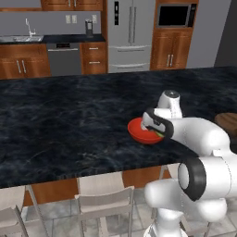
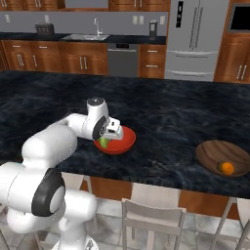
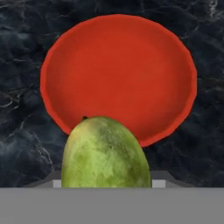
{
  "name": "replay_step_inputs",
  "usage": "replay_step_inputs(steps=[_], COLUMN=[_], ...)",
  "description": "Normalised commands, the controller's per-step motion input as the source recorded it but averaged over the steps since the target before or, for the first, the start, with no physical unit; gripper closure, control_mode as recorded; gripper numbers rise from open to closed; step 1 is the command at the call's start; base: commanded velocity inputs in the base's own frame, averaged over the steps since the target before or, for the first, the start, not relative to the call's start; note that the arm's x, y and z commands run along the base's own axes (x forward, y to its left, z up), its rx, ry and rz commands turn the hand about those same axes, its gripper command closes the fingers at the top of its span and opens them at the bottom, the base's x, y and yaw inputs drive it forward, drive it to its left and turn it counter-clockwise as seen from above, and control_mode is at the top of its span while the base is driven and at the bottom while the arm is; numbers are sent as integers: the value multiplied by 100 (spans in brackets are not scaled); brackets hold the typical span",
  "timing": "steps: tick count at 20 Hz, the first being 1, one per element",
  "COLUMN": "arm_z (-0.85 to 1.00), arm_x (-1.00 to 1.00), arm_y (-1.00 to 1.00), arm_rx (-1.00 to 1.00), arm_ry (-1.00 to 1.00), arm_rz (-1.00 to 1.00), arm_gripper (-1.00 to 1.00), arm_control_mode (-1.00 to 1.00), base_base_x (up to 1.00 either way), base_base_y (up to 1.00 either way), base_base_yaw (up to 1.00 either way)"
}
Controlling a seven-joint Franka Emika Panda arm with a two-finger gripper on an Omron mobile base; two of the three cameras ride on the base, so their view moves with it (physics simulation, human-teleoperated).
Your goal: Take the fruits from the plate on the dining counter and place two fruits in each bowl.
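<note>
While your hand view shows the gripper (image 2: 105, 141) clenched on the green oblong fruit (image 3: 106, 153) over the glossy red bowl (image 3: 118, 74), your right base view adds, well right of that bowl, a grained wooden bowl (image 2: 222, 155) cradling an orange ball (image 2: 226, 167); both sit on marbled black counter (image 1: 69, 115).

— How many bowls sit on the black marbled stone tabletop (image 2: 171, 112)?
— Two: one glossy red round bowl (image 2: 122, 144) and one dark brown grained wooden bowl (image 2: 222, 155).
— And fruits?
— Two in sight: one green oblong fruit (image 3: 106, 154), one small orange ball (image 2: 226, 168) in the wooden bowl.
— Chairs?
— Three pale chair backs in the left base view.
</note>
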Motion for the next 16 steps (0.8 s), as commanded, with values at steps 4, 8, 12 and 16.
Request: replay_step_inputs(steps=[4, 8, 12, 16], arm_z=[-44, -36, -23, -26], arm_x=[61, 53, 51, 39], arm_y=[0, 0, 0, 0], arm_rx=[0, 0, 0, 0], arm_ry=[0, 0, 0, 0], arm_rz=[0, 0, 0, 0], arm_gripper=[100, 100, 100, 100], arm_control_mode=[-100, -100, -100, -100], base_base_x=[0, 0, 0, 0], base_base_y=[0, 0, 0, 0], base_base_yaw=[0, 0, 0, 0])
